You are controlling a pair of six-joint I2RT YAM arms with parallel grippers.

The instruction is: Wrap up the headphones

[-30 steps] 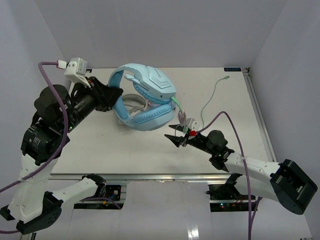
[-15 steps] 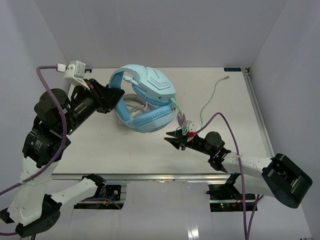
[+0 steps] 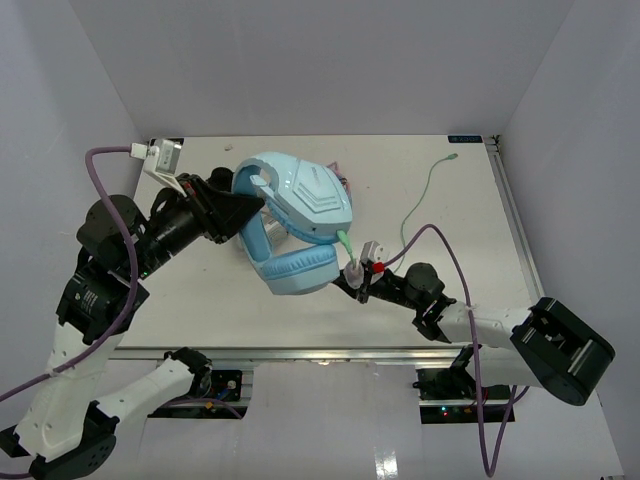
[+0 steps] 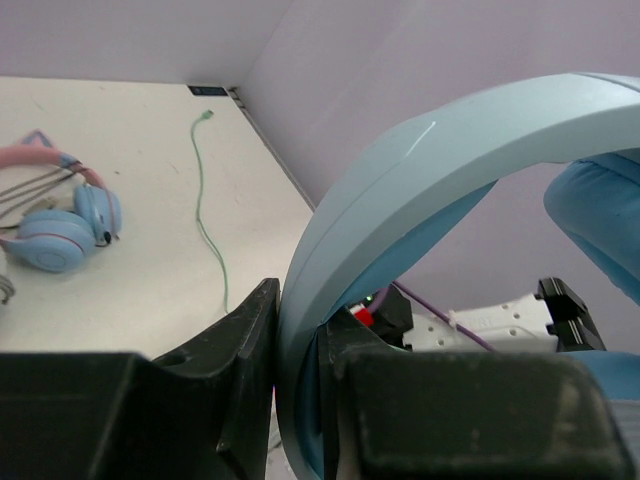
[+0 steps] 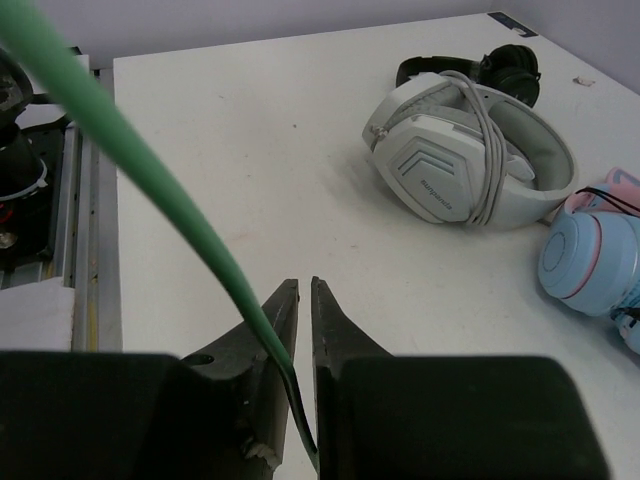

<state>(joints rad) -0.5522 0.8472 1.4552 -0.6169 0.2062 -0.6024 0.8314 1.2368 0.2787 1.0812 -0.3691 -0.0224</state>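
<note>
1. Top external view: the headphones (image 3: pixel 300 210) are looking light blue, with a wide band, two soft padded cups and a long thin green cable (image 3: pixel 420 205).
2. They are hanging above the table (image 3: pixel 470 290), left of its middle.
3. The band end is pointing toward the table's left edge and the cups toward its right edge, so the long way is running left to right.
4. The left gripper (image 3: pixel 240 205) is squeezing the band between its fingers.
5. The right gripper (image 3: pixel 352 280) is pinching the cable near the cup, its fingers almost touching.
6. The cable's end is lying near the far right corner.
7. A grey-white pair (image 5: pixel 470 165) is showing writing on its cup, too small to read.
</note>
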